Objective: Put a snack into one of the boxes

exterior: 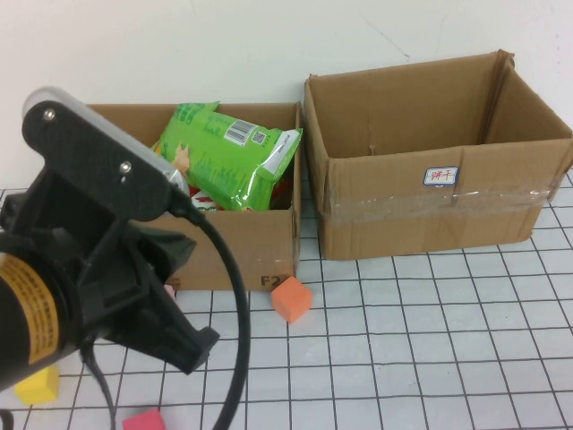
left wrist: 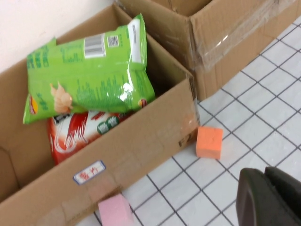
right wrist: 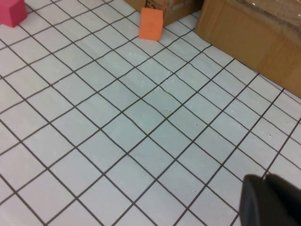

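Observation:
A green snack bag (exterior: 228,157) lies tilted in the left cardboard box (exterior: 251,246), on top of a red snack bag (left wrist: 80,132). The green bag (left wrist: 89,70) and that box (left wrist: 141,141) also show in the left wrist view. The right cardboard box (exterior: 430,206) stands open with nothing visible inside. My left arm (exterior: 107,269) fills the near left of the high view. My left gripper (left wrist: 270,195) is shut and empty, above the tiles in front of the left box. My right gripper (right wrist: 273,200) is shut and empty over bare tiles; it is out of the high view.
An orange cube (exterior: 291,298) sits on the tiles by the left box's front right corner. A pink cube (left wrist: 114,210) lies against that box's front. A yellow cube (exterior: 38,385) and a magenta cube (exterior: 143,420) lie near the front left.

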